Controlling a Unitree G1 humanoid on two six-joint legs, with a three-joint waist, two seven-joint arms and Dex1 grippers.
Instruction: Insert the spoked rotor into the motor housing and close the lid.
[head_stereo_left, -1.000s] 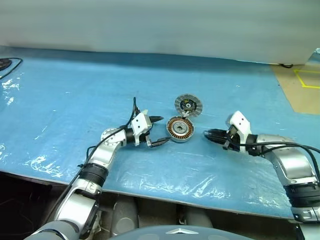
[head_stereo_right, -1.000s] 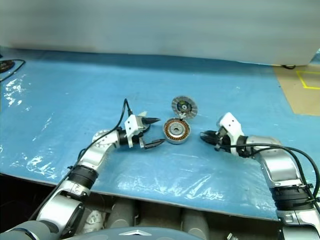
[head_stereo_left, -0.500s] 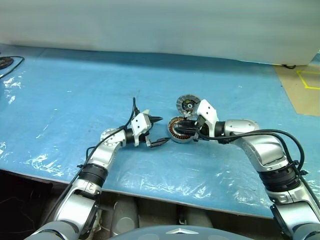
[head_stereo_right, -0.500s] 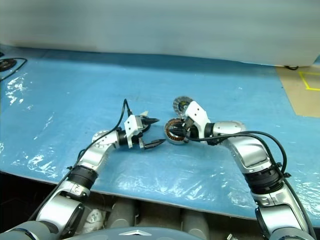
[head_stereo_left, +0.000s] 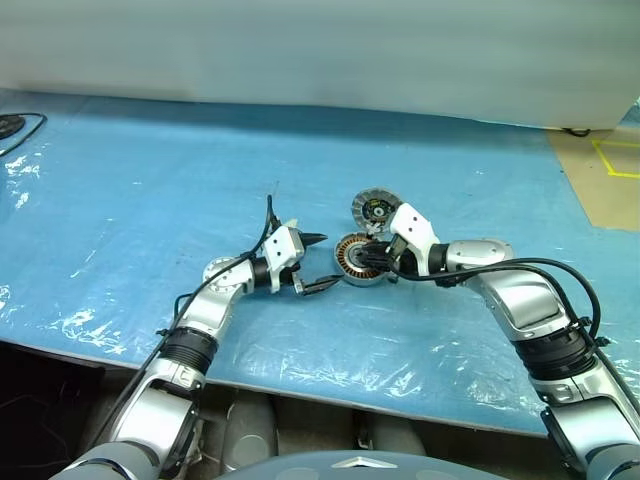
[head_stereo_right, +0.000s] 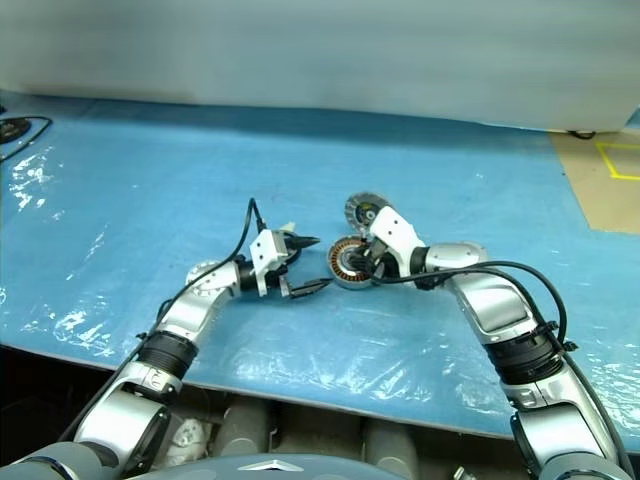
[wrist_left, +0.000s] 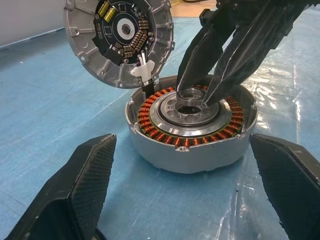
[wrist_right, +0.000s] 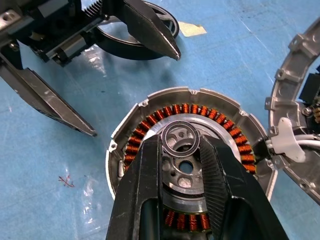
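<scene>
Hard to read first: the right gripper's (head_stereo_left: 377, 262) black fingers (wrist_right: 145, 190) lie across the motor housing (head_stereo_left: 360, 258), covering the near side of its copper windings and part of the shiny hub. The lid is cut off at the right edge of the right wrist view, and from the head camera its lower rim is hidden behind the housing.

The right arm reaches in from the lower right, gripper angled down and toward frame left, its tips pinched narrow on a small silver ring (wrist_right: 182, 140) right over the hub. Whether the ring touches the hub, I cannot tell.

The left gripper (head_stereo_left: 322, 262) lies level just left of the housing, pointing at it, with its two fingers spread wide and nothing between them.

The housing sits at the middle of the blue sheet (head_stereo_left: 150, 200). The lid stands on edge just behind it, leaning, and a white piece (wrist_left: 142, 72) sits where the two meet. A scrap of tape (wrist_right: 192, 28) lies beyond, and a black cable (head_stereo_left: 15, 125) lies far upper left.
</scene>
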